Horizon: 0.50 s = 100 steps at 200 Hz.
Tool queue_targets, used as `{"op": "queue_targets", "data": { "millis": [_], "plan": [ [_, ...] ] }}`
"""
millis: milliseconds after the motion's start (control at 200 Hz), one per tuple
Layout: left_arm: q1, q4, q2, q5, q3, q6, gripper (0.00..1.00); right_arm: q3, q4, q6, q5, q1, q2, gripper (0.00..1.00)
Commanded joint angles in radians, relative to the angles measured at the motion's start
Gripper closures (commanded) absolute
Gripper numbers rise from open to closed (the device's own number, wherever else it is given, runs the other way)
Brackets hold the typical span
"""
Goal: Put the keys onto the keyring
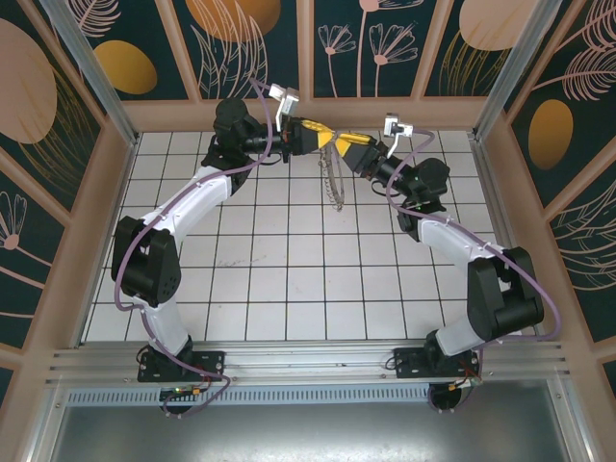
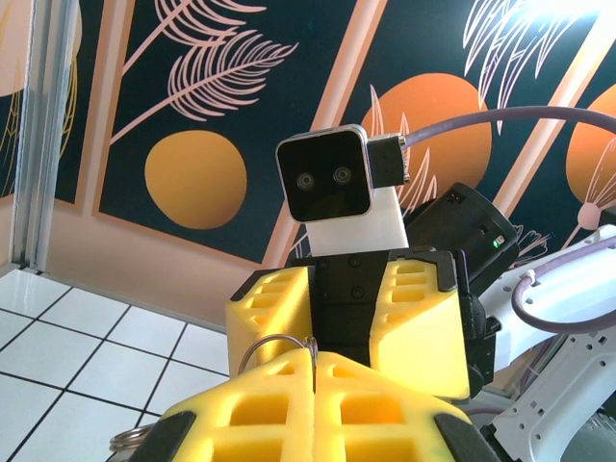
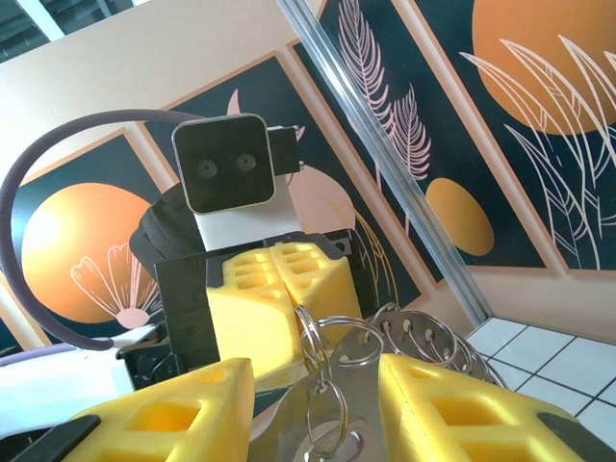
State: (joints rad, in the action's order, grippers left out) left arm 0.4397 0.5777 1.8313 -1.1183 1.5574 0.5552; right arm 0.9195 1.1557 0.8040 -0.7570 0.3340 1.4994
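Threading looks to be the step in hand: over the tiled table [image 1: 289, 279], the left arm [image 1: 207, 192] and the right arm [image 1: 452, 241] bring their grippers together in the air at the far middle, with the keyring [image 1: 335, 185] dangling between and below them, clear of the tiles. As a judgement, the task is mid-way at best, since no key can be told as sitting on the hoop.

The next move calls for fine alignment. One gripper must steady a ring while the other slides a key's hole onto the wire, with little slack and no twist that would shake the hoop loose.

Both arms reach forward and bend inward at the elbow, wrists raised and turned to face each other nose to nose.

The left gripper [image 1: 313, 138] has its yellow fingers pressed together, and in its wrist view a thin wire loop [image 2: 274, 340] rises from their seam, apparently pinched there.

The right gripper [image 1: 345, 146] holds its fingers partly apart. Between them sit small wire rings [image 3: 423, 332] and a flat silvery piece [image 3: 351, 409]. Whether that piece is a key, and whether the fingers actually clamp it, cannot be told.
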Motion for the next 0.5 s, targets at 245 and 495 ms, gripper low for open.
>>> {"op": "queue_targets", "data": {
  "millis": [245, 495],
  "plan": [
    [0.005, 0.065, -0.041, -0.010, 0.004, 0.017, 1.00, 0.032, 0.077, 0.025, -0.001, 0.026, 0.041, 0.66],
    [0.008, 0.074, -0.040, -0.014, -0.004, 0.024, 1.00, 0.057, 0.071, 0.028, 0.003, 0.028, 0.053, 0.76]
  ]
}}
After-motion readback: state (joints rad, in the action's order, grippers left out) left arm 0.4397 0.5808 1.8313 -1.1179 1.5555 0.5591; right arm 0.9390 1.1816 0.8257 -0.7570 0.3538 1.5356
